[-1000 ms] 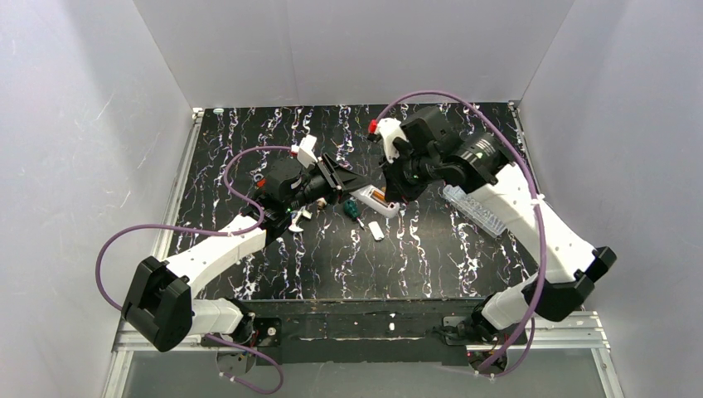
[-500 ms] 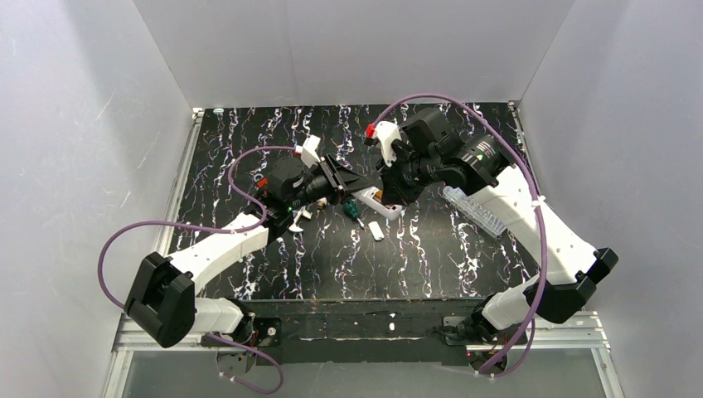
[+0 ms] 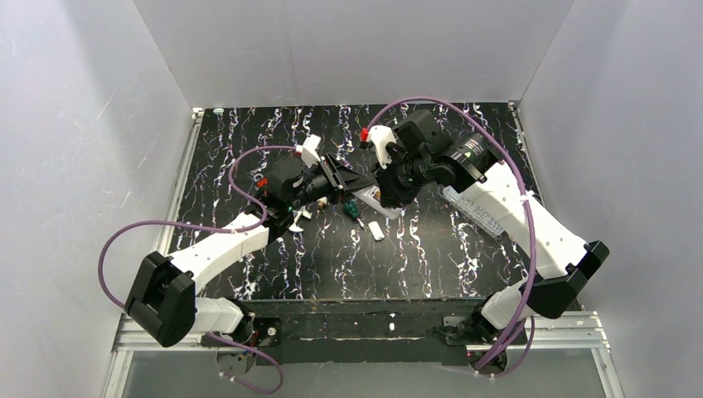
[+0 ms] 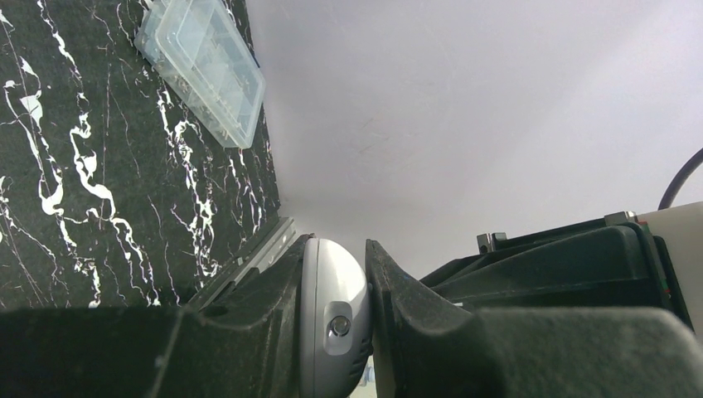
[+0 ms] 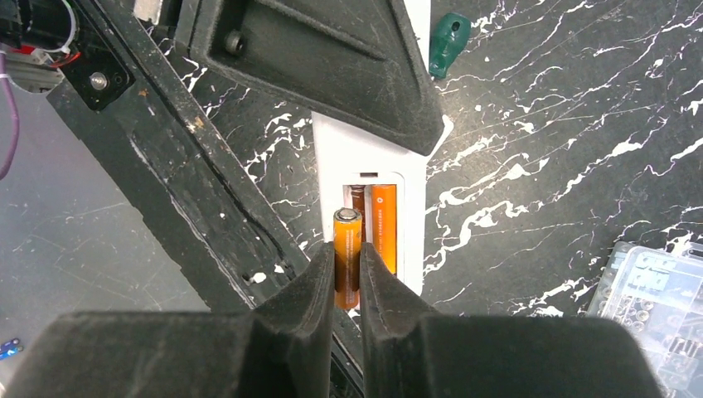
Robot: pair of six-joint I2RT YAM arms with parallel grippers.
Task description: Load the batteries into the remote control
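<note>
Battery in the grip [image 5: 347, 257]: orange, lined up lengthwise over the empty left slot of the recess, far end close to the spring; judged to ride above the slot rather than sit in it.
Right jaws: pressed against both sides of that battery, clamped on it as far as the wrist view shows; firm or just slackening, cannot tell.
Seated battery [image 5: 383, 228]: flat in the right slot, just beside the held one.
Spring [image 5: 356, 197]: bare coil at the far end of the empty slot.
Remote control [image 5: 414, 215]: back up, recess open, between the two arms near the middle of the desk [image 5: 539, 124]; lifted or resting, cannot tell.
Left jaws: clamped together on the far part of the remote control, pinching it edge-on in the left wrist view.
Step in hand: second of the two batteries going in, first already home; task judged to be well past halfway.
Next move calls for: far end pushed onto the spring, near end tipped down until level with its neighbour, only then a release; left grip to hold steady against the push.
Hidden, near: rear end of the held battery, buried between the right jaws; terminal marks too small to read, so polarity unchecked.
Hidden, middle: face, display and buttons of the remote control, turned away.
Hidden, far: screwdriver [image 5: 448, 33] showing its green handle only, rest behind the left jaws; clear box [image 5: 655, 290] cut off by the frame edge.
Hard to make out from above: recess and batteries, covered by both wrists.
</note>
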